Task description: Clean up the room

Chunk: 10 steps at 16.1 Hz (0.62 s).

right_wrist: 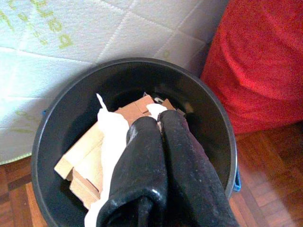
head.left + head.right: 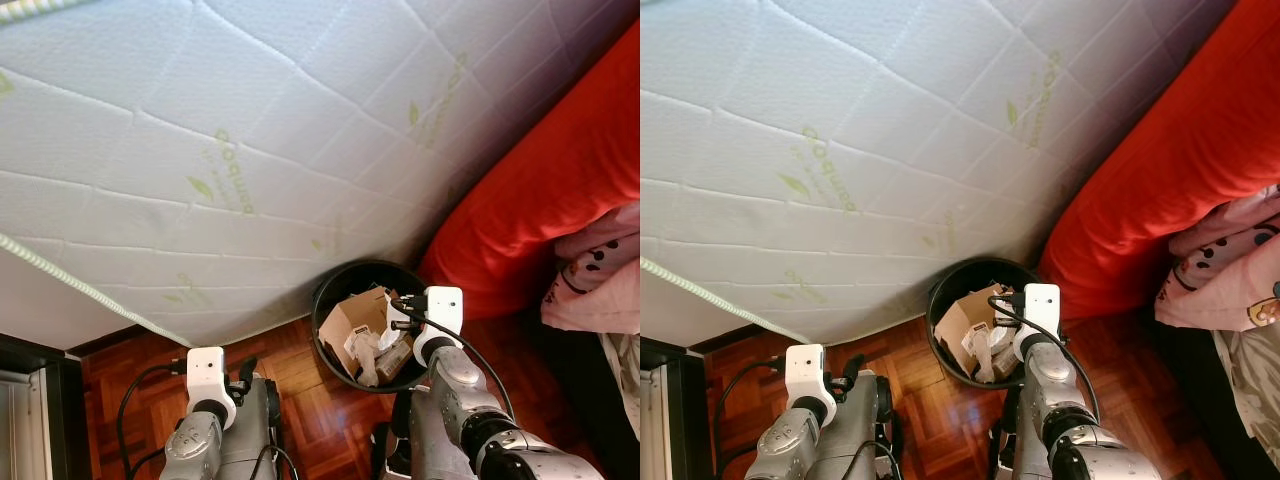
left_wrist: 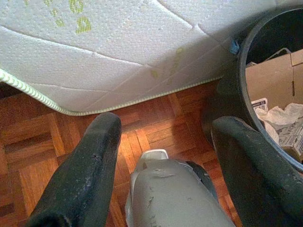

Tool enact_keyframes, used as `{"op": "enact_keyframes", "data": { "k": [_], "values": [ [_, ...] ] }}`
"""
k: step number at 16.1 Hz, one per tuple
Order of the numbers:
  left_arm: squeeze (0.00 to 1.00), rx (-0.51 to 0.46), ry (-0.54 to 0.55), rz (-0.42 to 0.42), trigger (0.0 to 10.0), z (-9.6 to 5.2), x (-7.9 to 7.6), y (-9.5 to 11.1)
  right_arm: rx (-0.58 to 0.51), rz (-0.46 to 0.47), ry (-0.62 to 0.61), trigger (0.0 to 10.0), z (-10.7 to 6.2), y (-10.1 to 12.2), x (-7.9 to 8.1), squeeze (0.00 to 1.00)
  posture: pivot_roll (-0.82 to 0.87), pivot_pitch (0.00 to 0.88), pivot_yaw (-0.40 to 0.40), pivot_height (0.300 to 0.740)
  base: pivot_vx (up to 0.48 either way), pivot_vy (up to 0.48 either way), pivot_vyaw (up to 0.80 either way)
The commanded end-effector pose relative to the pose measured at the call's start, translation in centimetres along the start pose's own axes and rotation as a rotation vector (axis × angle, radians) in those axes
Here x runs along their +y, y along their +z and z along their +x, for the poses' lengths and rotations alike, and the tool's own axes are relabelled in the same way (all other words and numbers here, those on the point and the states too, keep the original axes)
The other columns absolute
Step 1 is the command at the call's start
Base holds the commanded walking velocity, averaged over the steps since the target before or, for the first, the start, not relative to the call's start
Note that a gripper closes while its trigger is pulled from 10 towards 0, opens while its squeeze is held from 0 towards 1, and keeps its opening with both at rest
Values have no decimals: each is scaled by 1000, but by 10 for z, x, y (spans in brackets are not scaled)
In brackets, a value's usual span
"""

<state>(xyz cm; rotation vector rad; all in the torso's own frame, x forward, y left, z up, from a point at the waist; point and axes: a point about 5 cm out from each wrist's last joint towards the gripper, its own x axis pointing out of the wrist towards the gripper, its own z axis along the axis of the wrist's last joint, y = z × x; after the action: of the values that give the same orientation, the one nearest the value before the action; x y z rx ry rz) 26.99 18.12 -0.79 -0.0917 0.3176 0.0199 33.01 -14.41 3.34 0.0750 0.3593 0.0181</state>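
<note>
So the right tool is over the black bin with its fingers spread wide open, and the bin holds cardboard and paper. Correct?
Not quite. In the right wrist view the right tool has its two black fingers pressed together, not spread wide. The rest stands: it is over the black bin, which holds cardboard and white paper.

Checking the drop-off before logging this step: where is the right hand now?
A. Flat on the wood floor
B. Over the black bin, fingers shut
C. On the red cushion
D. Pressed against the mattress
B: the right wrist view shows the right hand poised over the black bin, fingers together above cardboard and white paper.
</note>
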Motion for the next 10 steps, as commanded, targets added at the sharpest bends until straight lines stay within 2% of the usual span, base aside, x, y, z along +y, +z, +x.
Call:
{"op": "enact_keyframes", "data": {
  "k": [1, 4, 5, 6, 10],
  "values": [
    [0, 40, 13, -5, 10000, -8, 4, -13, 42, -4, -19, 10000, -3, -11, -4, 0, 165, 370, 22, 618, 0, 0, 0],
    [0, 42, 13, -4, 10000, -8, 4, -13, 45, -8, -37, 10000, -4, -11, -8, 0, 165, 369, 22, 618, 0, 0, 0],
    [0, 43, 13, -4, 10000, -8, 4, -13, 47, -11, -42, 10000, -4, -11, -9, 322, 165, 369, 22, 618, 0, 0, 0],
    [0, 43, 13, -4, 10000, -8, 4, -13, 49, -8, -45, 10000, -4, -12, -10, 1000, 167, 369, 23, 618, 0, 0, 0],
    [0, 47, 12, -4, 10000, -8, 5, -13, 57, -33, -48, 10000, -5, -15, -11, 1000, 168, 369, 24, 618, 0, 0, 0]
  ]
}}
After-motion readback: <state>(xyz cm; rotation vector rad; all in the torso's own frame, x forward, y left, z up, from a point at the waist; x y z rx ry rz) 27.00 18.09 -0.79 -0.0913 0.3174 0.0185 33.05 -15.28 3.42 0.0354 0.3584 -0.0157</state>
